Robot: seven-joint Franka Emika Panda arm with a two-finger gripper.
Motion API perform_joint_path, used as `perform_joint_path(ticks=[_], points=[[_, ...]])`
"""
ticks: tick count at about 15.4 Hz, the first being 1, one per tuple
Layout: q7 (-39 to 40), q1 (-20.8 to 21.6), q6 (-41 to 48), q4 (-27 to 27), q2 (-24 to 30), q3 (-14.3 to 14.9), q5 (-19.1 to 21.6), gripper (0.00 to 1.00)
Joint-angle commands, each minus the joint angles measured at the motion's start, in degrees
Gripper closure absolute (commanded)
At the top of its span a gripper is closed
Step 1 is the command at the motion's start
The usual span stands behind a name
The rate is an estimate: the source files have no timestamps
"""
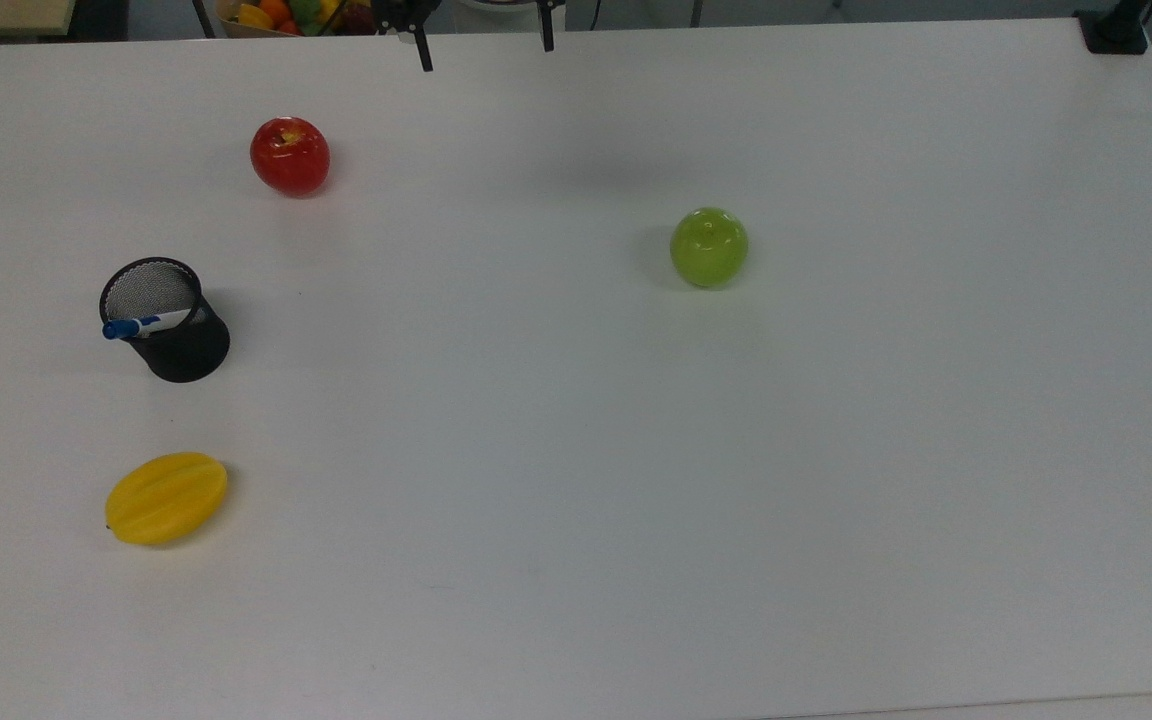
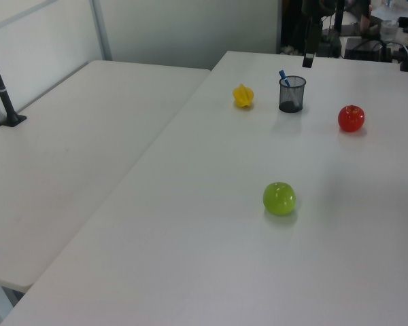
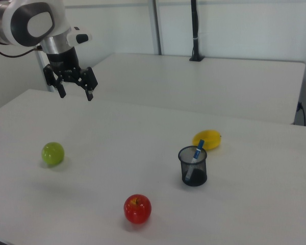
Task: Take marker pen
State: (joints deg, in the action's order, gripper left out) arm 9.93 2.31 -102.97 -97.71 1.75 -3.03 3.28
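pincer (image 3: 75, 92): fingers apart, empty, high above table (image 3: 143, 132)
marker (image 3: 197, 152): in cup (image 3: 193, 168), well off toward right view's right
axis: steep, cap up

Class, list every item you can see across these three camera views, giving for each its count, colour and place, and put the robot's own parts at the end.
Slim white marker pen with blue cap: one, white and blue, standing tilted in the mesh cup, cap end poking over the rim.
Black wire-mesh pen cup: one, black, near the top view's left edge, upright on the table.
Shiny red apple: one, red, above the cup in the top view.
Shiny green apple: one, green, alone right of centre in the top view.
Ridged yellow fruit: one, yellow, below the cup in the top view.
White table: one, white, under everything.
Black camera posts: two, black, one on the neighbouring table, one at the work table's corner.
Robot arm: one, white and black.
Gripper: one, black, open, above the table, far from the cup.
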Motion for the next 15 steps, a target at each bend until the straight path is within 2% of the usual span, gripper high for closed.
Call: perform_joint_path(ticks=[1, 15], points=[[0.53, 1.2, 0.57, -0.82, 0.98, 1.27, -0.03, 0.0], [0.17, 1.11, 0.93, -0.82, 0.89, 1.27, -0.03, 0.0]])
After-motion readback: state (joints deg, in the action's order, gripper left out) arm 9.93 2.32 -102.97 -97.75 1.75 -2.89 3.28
